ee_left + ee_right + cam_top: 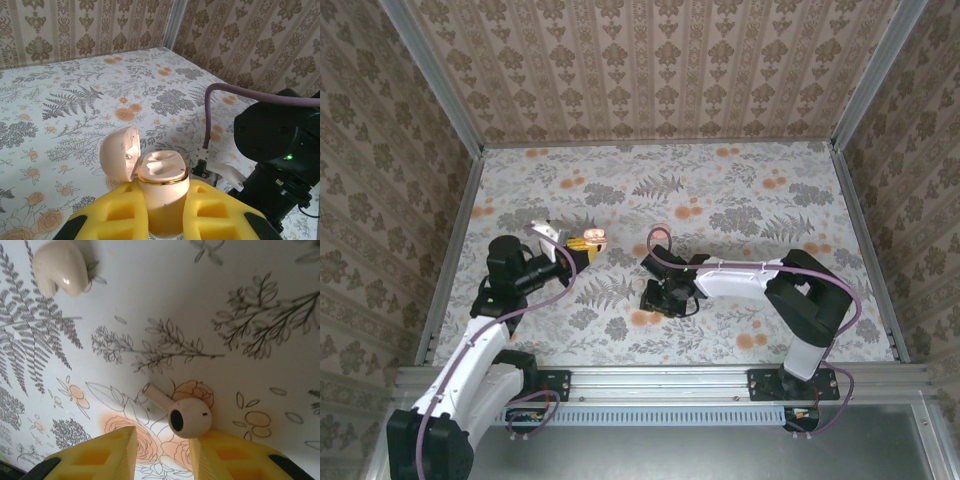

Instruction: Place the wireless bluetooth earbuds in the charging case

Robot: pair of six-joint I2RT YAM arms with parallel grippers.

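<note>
The salmon-pink charging case (161, 170) stands upright between the yellow pads of my left gripper (165, 200), which is shut on it. Its lid (119, 152) hangs open to the left and both wells look empty. From above, that gripper (586, 244) holds the case (597, 237) over the table left of centre. One cream earbud (189, 416) lies on the floral table, touching the tip of my right finger. My right gripper (162, 439) is open with nothing between its pads. A second earbud (62, 271) lies farther off at the upper left. My right gripper (660, 297) points down at mid-table.
The floral table (740, 200) is walled by patterned panels with metal rails at both sides and the near edge. My right arm (275, 145) and its purple cable (235, 92) stand close to the right of the held case.
</note>
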